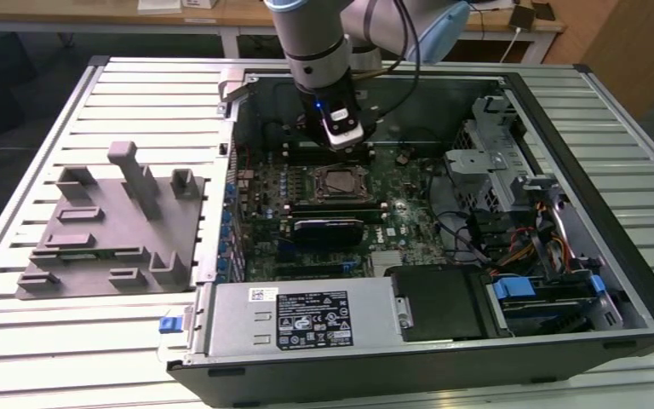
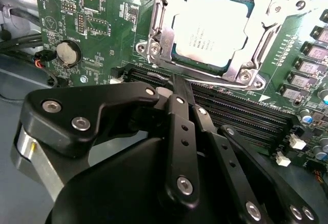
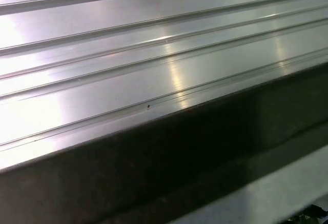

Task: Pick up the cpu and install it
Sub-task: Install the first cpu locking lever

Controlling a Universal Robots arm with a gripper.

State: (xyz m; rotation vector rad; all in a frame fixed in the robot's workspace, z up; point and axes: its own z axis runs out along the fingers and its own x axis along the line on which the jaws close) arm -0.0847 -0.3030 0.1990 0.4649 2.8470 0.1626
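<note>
CPU location: You find the small flat square CPU with the pale silvery metal top (image 2: pixel 212 26) seated inside the silver steel socket frame (image 2: pixel 159 42) on the green motherboard (image 2: pixel 97 14).
Bearing: In the second wrist view it lies at about 12 o'clock from the black gripper (image 2: pixel 177 88).
Fingers: Closed together, holding nothing.
Appearance: Square, so no long axis; thin dark rim.
Exterior check: The gripper (image 1: pixel 344 143) hangs just above the socket (image 1: pixel 336 182).

Open air above seated cpu (image 2: pixel 212 26)

Silvery-white cpu (image 2: pixel 212 26), green mobo (image 2: pixel 97 24), black claw (image 2: pixel 180 88).
</note>
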